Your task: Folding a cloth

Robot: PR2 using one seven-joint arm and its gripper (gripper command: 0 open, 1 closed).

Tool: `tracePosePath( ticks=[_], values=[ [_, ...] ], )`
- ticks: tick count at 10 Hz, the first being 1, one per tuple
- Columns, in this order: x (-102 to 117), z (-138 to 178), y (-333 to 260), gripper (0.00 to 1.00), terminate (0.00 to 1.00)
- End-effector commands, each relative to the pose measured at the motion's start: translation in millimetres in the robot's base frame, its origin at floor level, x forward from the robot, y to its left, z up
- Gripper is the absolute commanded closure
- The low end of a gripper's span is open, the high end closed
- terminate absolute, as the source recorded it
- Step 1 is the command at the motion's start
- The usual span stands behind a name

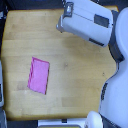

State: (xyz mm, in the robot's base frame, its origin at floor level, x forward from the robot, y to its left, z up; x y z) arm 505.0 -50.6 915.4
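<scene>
Pink-magenta cloth [39, 75] lies flat on wooden desk [75, 75], toward desk edge at exterior view's left, slightly skewed, narrow rectangle. White-grey robot arm [87, 22] reaches over far edge near corner at exterior view's right, well apart from cloth. Pincer [64, 20] state unclear.

White boxy arm [87, 22], rounded shells, dark grey panel on top, black joint sections.
</scene>
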Motion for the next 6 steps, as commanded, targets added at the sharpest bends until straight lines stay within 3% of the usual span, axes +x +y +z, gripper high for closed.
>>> tracePosePath(
  ticks=[1,5,6],
  values=[
    [44.9,-2.5,-114.7,0.0,0.0],
    [64.0,-5.5,-193.7,0.0,0.0],
    [65.9,-9.8,-218.0,0.0,1.0]
  ],
)
